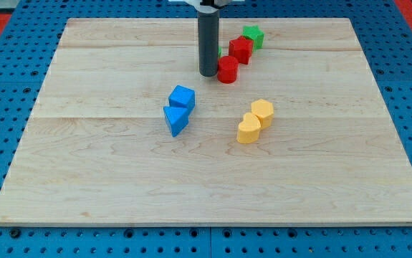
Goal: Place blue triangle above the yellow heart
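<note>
The blue triangle (176, 120) lies left of the board's middle, touching a blue cube (183, 97) just above it. The yellow heart (248, 130) lies to the right of the triangle, touching a yellow hexagonal block (262, 112) at its upper right. My tip (208, 73) stands above both, at the view's top centre, right beside the left side of a small red block (228, 70). The tip is well apart from the blue triangle, up and to its right.
A second red block (241, 50) and a green block (253, 36) run in a diagonal line up and right from the small red block. A little green shows behind the rod. The wooden board (84, 179) sits on a blue pegboard surface.
</note>
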Robot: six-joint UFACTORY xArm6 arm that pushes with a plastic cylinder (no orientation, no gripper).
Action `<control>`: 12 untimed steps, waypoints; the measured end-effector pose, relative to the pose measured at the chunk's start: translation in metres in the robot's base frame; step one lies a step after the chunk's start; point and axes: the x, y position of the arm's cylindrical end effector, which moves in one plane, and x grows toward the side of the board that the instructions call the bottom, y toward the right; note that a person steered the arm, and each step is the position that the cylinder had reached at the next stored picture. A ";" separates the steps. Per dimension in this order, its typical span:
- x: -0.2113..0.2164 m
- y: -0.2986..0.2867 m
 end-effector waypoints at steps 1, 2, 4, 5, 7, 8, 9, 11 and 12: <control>0.005 -0.047; 0.037 -0.020; 0.028 -0.050; 0.028 -0.108; 0.085 -0.029; 0.085 -0.049; 0.062 -0.071; 0.039 0.025; 0.071 0.040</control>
